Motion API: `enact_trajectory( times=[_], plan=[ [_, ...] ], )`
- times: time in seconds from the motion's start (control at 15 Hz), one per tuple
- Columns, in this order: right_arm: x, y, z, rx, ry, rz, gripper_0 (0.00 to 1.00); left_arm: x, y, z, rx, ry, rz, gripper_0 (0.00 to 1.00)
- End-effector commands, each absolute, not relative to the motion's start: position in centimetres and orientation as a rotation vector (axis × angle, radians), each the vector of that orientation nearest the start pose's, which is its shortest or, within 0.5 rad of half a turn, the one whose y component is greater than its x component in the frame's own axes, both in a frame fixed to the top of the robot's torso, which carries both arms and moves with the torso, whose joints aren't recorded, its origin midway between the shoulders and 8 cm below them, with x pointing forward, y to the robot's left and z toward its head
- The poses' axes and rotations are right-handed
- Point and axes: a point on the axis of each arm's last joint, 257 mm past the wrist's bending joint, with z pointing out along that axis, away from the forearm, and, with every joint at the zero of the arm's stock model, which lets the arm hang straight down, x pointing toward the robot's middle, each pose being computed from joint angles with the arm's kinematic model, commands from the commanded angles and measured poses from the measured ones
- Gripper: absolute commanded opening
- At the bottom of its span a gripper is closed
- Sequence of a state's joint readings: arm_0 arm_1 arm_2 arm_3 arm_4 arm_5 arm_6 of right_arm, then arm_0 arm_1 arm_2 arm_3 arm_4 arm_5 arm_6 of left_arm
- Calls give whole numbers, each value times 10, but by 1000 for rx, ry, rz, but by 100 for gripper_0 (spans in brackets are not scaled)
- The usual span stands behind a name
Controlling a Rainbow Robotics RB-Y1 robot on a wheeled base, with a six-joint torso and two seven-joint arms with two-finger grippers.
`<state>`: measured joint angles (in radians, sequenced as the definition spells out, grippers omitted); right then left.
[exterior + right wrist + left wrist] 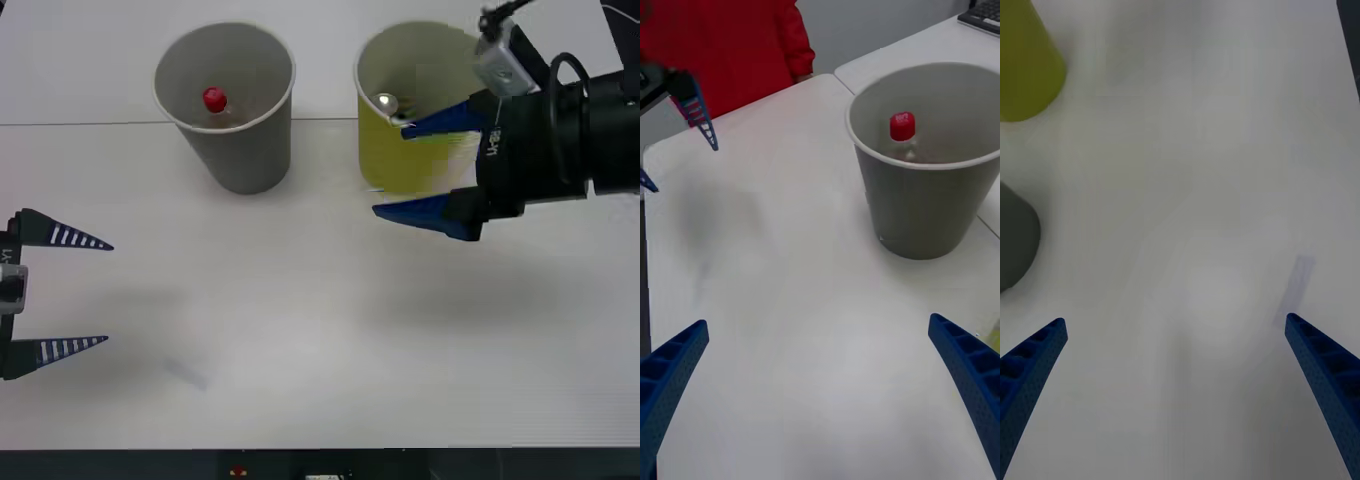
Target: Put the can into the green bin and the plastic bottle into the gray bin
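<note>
The right gripper (390, 172) is seen with its jaws spread wide and nothing held between them, positioned in front of the green bin (405, 160), one blue finger crossing the bin's wall and the other lower, over the tabletop (300, 330); the can (385, 102) is seen inside the green bin, its silver end up; the left gripper (100, 292) is held at the tabletop's left edge, jaws likewise spread and empty, well apart from both bins; the plastic bottle (902, 135) is seen standing inside the gray bin (929, 210), red cap up; the gray bin is placed just beside the green bin, on its left.
</note>
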<state>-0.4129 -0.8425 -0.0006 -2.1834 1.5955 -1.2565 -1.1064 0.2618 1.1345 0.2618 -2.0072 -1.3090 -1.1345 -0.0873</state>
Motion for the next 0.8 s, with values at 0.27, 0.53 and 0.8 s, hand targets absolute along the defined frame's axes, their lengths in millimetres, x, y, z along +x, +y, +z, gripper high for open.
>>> enact_trajectory(
  times=[0.27,0.53,0.8],
  plan=[
    [344,-136,-81,-1357,1721,519,100,341,286,-167,1762,1444,-118,100],
    [332,-168,-104,-1386,1698,485,100,341,286,-167,1762,1444,-118,100],
    [334,-208,-127,-1405,1655,500,100,341,286,-167,1762,1444,-118,100]
  ],
)
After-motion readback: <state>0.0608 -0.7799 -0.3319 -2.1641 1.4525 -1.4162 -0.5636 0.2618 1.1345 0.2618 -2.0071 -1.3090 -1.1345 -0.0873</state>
